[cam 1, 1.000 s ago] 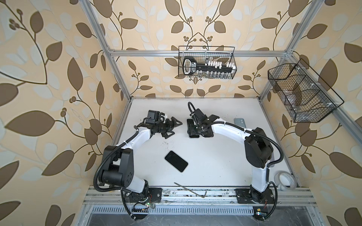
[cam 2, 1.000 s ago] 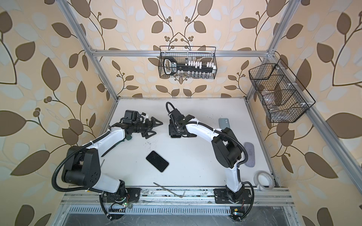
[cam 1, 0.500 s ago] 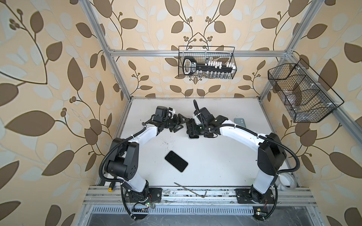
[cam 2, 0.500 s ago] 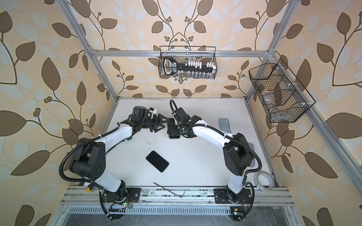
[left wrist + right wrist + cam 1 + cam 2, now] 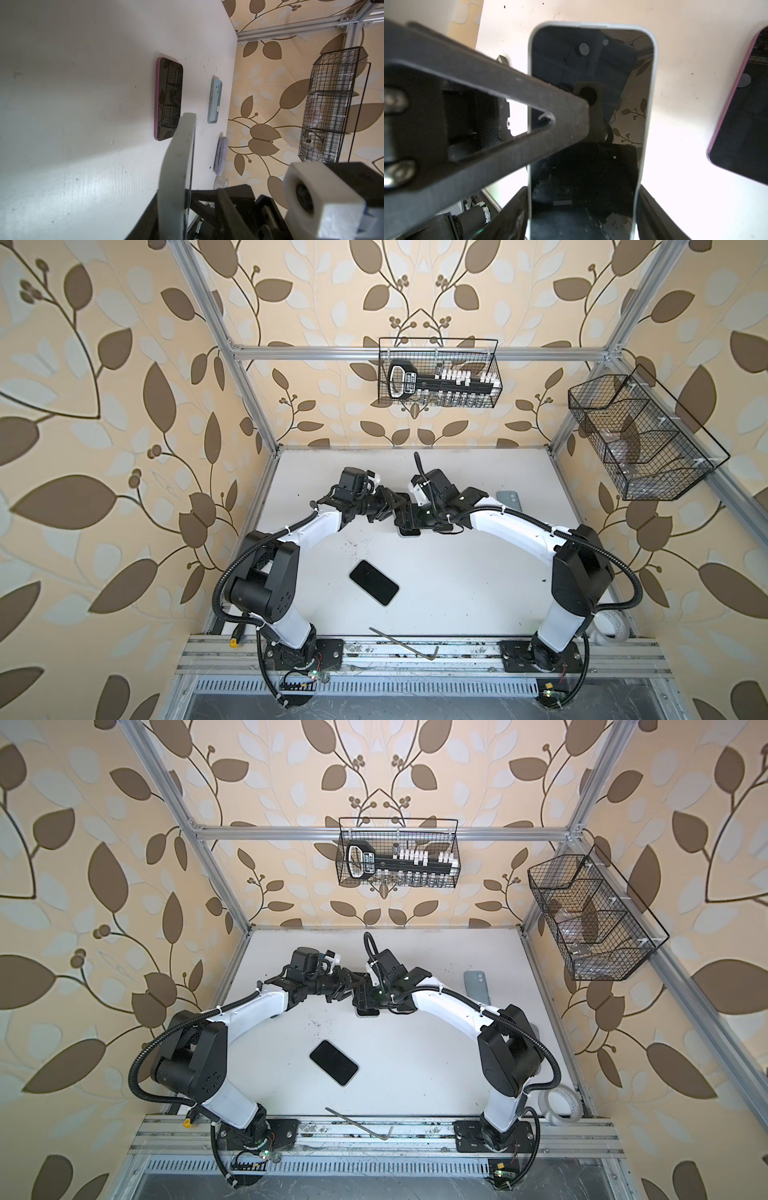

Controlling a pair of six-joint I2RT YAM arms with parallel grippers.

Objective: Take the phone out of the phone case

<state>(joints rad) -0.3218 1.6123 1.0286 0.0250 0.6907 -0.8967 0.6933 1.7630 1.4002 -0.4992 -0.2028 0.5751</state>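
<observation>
cased phone (image 5: 591, 135) is clamped across long edges by right tool (image 5: 585, 208) | one edge is straddled by left tool (image 5: 391, 506), closure cannot be told

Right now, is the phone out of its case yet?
Not yet. Done: the right gripper holds the cased phone by its sides. In hand: the left gripper lays a finger across the edge of the pale case. Left: the case rim wraps all round the screen, so the phone has to be pushed out.
</observation>
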